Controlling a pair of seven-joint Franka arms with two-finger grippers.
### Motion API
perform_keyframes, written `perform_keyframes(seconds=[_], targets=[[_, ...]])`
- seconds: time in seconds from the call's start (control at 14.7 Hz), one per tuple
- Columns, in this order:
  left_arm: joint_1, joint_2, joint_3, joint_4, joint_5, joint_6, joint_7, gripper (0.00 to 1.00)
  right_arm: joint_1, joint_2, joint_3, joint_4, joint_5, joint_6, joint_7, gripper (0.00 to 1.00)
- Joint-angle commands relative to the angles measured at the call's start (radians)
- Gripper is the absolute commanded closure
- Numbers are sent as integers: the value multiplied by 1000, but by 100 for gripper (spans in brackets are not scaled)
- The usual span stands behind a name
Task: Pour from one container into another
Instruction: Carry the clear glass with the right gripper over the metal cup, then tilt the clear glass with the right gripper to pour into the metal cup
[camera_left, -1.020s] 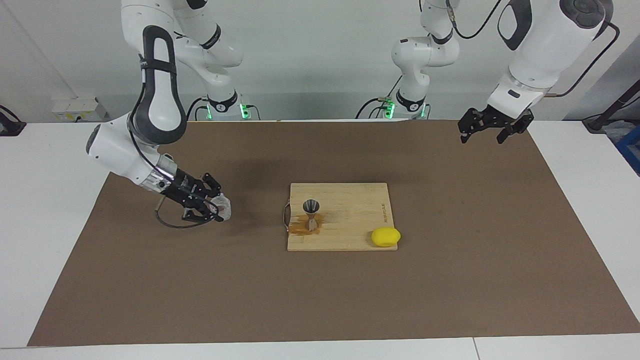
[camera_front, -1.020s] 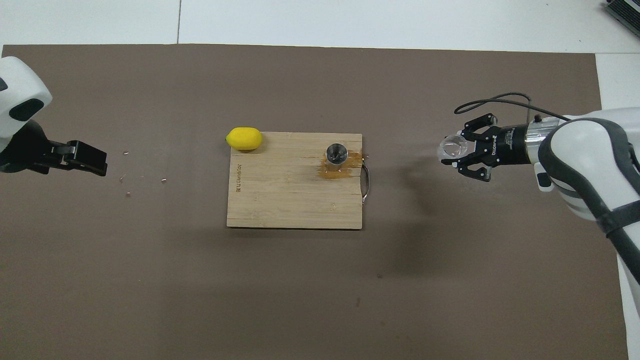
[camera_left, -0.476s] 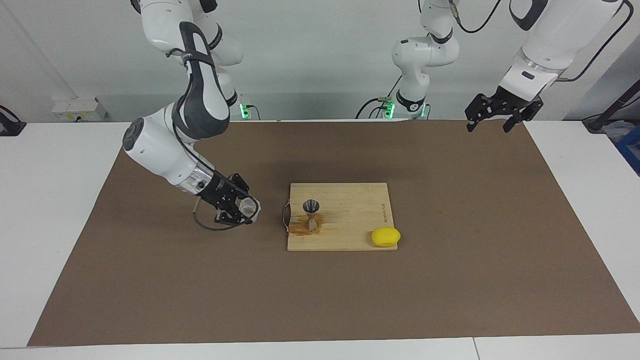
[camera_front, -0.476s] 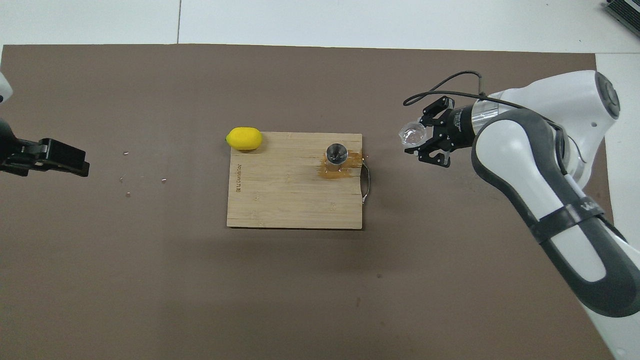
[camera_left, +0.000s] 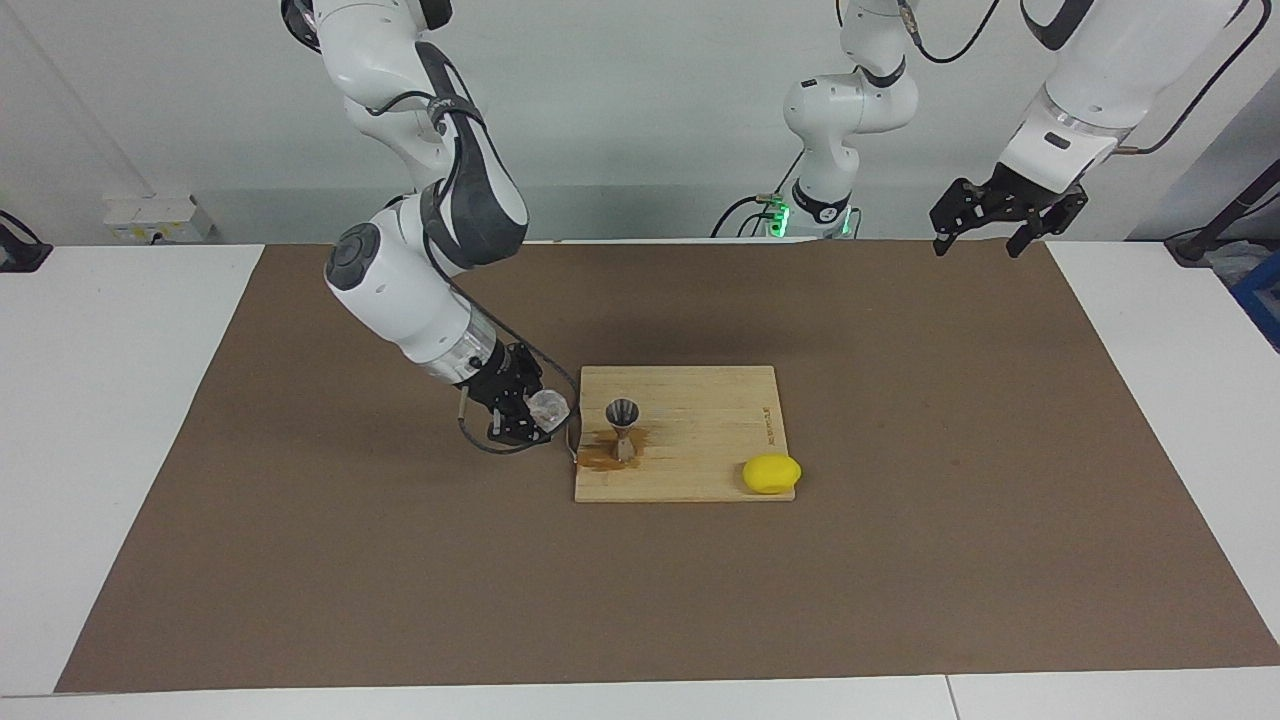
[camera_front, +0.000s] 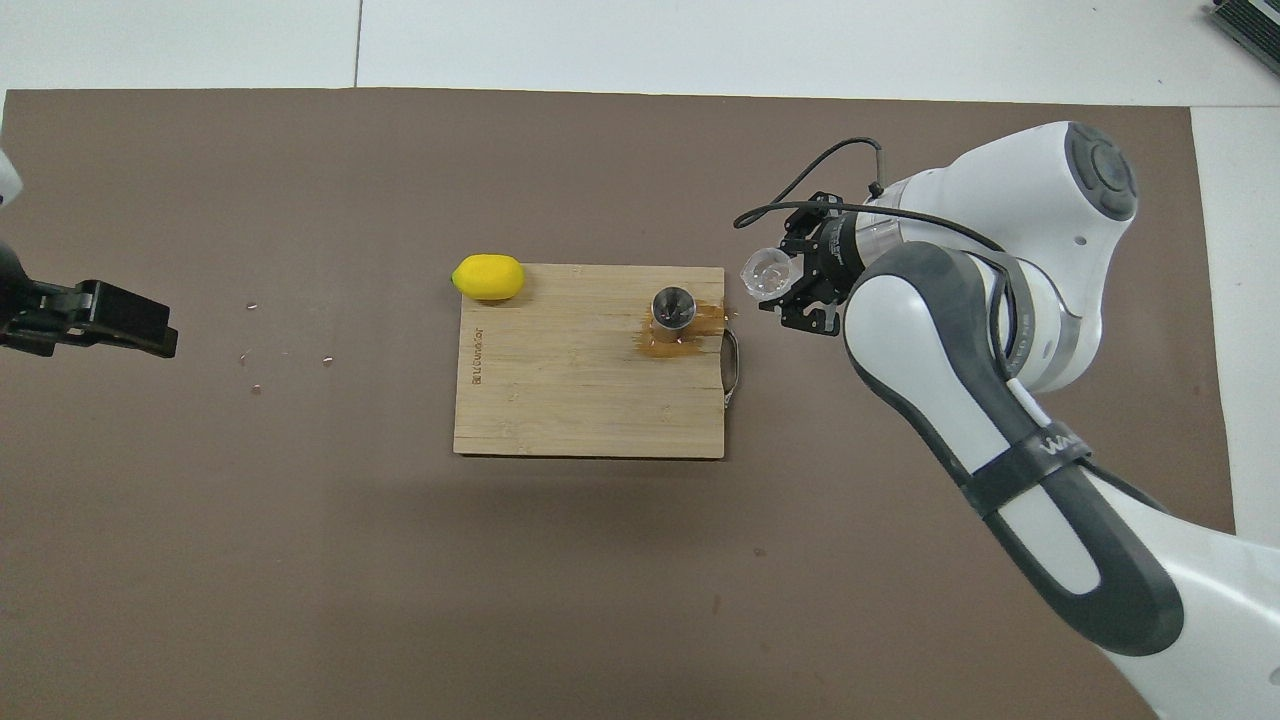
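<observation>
My right gripper (camera_left: 532, 412) is shut on the small clear faceted glass cup (camera_left: 547, 406), seen from above as a clear ring (camera_front: 764, 271). It holds the cup low over the mat, just off the handle end of the wooden cutting board (camera_left: 700, 400). The steel hourglass jigger (camera_left: 622, 428) stands upright on the board near that end, a short way from the cup. It also shows in the overhead view (camera_front: 673, 307). My left gripper (camera_left: 1000, 228) is open and empty, raised over the mat's edge at the left arm's end, where that arm waits.
A brown wet stain (camera_front: 690, 330) lies on the board around the jigger's foot. A yellow lemon (camera_left: 771, 473) sits at the board's corner toward the left arm's end. A metal handle (camera_front: 733, 365) sticks out of the board's end. Small crumbs (camera_front: 290, 360) lie on the mat.
My right gripper has carried the glass cup across the mat toward the board and now holds it beside the handle end. My left gripper has risen and drawn back a little.
</observation>
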Motion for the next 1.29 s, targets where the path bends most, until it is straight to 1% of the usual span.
perform_keyframes(seconds=[0.0, 0.14, 0.2, 0.34, 0.41, 0.68, 1.09, 1.22], targets=[[8, -30, -6, -40, -10, -9, 8, 0, 40, 58, 0, 89, -55, -1, 72, 100], [-5, -42, -1, -60, -8, -1, 8, 0, 63, 68, 0, 94, -105, -6, 97, 100], [-16, -44, 21, -68, -8, 2, 10, 0, 76, 78, 0, 104, -130, -9, 109, 100], [-15, -44, 28, -68, -7, 2, 10, 0, 91, 109, 0, 158, -170, -18, 139, 100], [-15, -44, 29, -68, -7, 2, 10, 0, 99, 115, 0, 169, -194, -26, 144, 100], [4, -44, 25, -61, -7, 10, 7, 0, 113, 114, 0, 170, -274, -46, 143, 100], [11, -45, 17, -72, -7, 25, 7, 0, 152, 109, 0, 169, -359, -67, 144, 100], [21, -45, 13, -72, -7, 25, 7, 0, 172, 108, 2, 169, -415, -90, 143, 100]])
